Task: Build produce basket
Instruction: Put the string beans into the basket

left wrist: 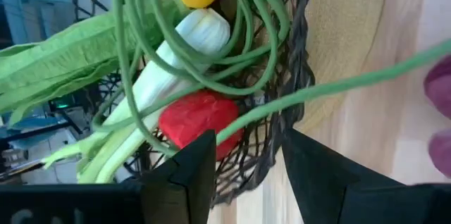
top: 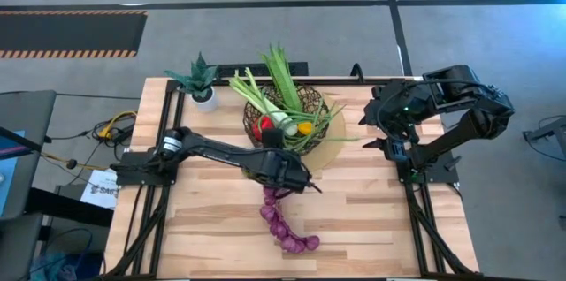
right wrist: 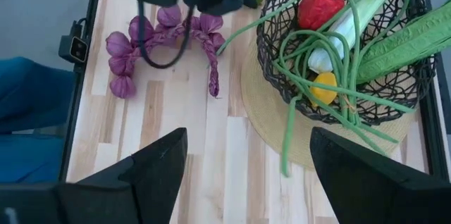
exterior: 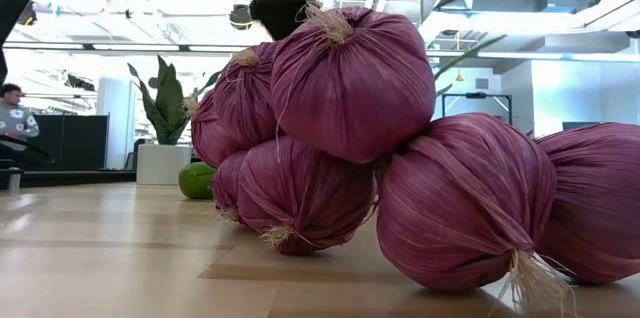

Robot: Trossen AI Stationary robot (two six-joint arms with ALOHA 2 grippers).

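The basket [top: 285, 115] is sitting on its mat, holding leek, pepper, lemon and beans. The onion string [top: 285, 224] and lime [exterior: 197, 180] are still lying on the bench [top: 371, 219]. My left fingers [left wrist: 201, 175] are hovering open beside the basket; my right fingers [right wrist: 158, 164] are waiting wide.

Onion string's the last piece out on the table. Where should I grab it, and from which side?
Grip the onion string at its thin braided tail nearest the basket, coming straight down. The bulbs are fatter; the tail is narrow and lies flat by the left gripper.
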